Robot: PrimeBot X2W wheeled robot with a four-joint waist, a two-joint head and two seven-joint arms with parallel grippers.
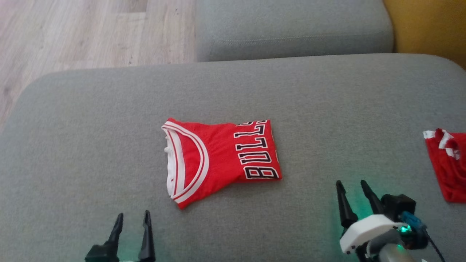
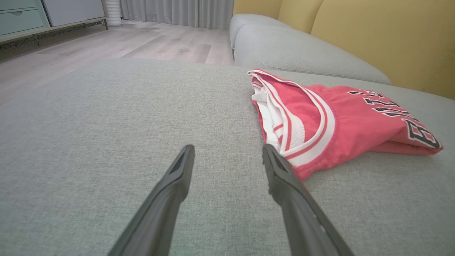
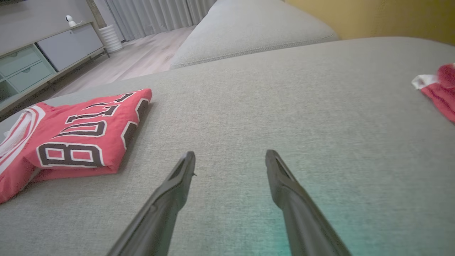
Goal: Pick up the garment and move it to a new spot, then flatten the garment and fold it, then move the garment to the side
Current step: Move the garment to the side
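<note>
A red jersey with white trim and black lettering, the garment (image 1: 222,158), lies folded in the middle of the grey sofa cushion (image 1: 91,127). My left gripper (image 1: 133,218) stands open at the lower left, just short of the jersey's near corner, empty. In the left wrist view the garment (image 2: 341,121) lies right of my fingers, its white-trimmed edge close to the right fingertip (image 2: 270,153). My right gripper (image 1: 351,187) is open at the lower right, apart from the jersey. In the right wrist view the garment (image 3: 71,138) sits to the left.
A second red and white garment (image 1: 447,163) lies at the cushion's right edge, seen too in the right wrist view as a red piece (image 3: 439,90). Another grey cushion (image 1: 291,29) lies beyond, yellow backrest (image 1: 429,25) at right, wood floor (image 1: 72,36) at left.
</note>
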